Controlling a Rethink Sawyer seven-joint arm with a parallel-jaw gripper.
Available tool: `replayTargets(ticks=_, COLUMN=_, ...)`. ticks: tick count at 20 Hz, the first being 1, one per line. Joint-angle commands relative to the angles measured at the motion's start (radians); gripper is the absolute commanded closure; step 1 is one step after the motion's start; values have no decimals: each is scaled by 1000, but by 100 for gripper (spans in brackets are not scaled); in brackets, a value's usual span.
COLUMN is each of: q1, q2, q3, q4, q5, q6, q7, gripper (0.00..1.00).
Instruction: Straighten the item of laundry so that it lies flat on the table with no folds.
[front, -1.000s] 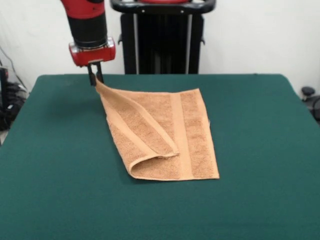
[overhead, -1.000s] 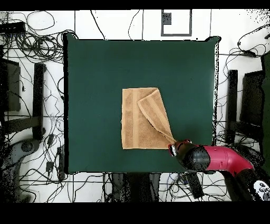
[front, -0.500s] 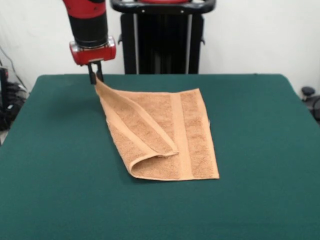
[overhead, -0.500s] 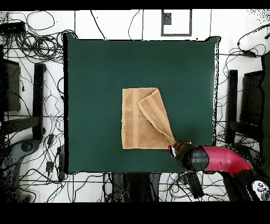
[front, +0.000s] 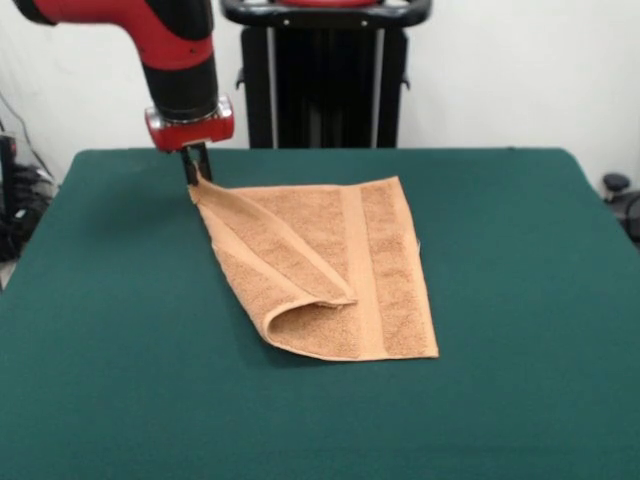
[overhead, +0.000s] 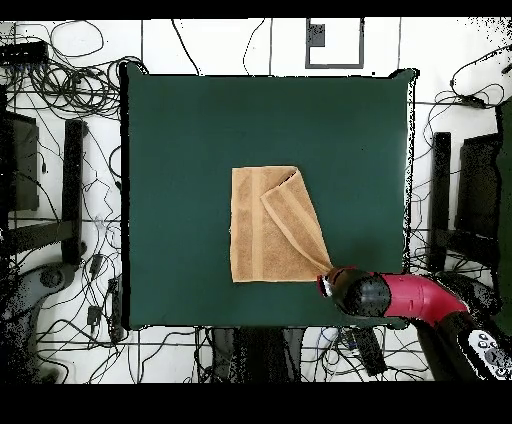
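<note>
The item of laundry (front: 340, 270), an orange-tan terry towel, lies near the middle of the dark green table (front: 520, 300). One side is folded over in a long diagonal flap with a rounded fold at its near end. My gripper (front: 194, 172) is shut on the flap's far left corner and holds it just above the table. In the overhead view the towel (overhead: 262, 225) shows the flap running toward the gripper (overhead: 326, 279) at its lower right, where the red arm covers the fingers.
A black stand (front: 325, 70) rises behind the table's far edge. Cables (overhead: 70, 70) and black frames (overhead: 72, 190) lie on the floor around the table. A dark object (front: 615, 185) sits off the right edge.
The gripper has moved a little lower and slightly right with the corner, drawing the flap outward. The rounded fold at the near end has opened wider and rounder.
</note>
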Motion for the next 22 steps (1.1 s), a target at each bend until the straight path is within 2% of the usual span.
replayTargets(ticks=1, q1=51, q2=76, q3=-6, q4=-98, q5=20, q6=-37, q7=131, gripper=100)
replayTargets(ticks=22, q1=54, q2=26, q3=3, q4=-94, q5=63, q6=14, q7=96, gripper=100)
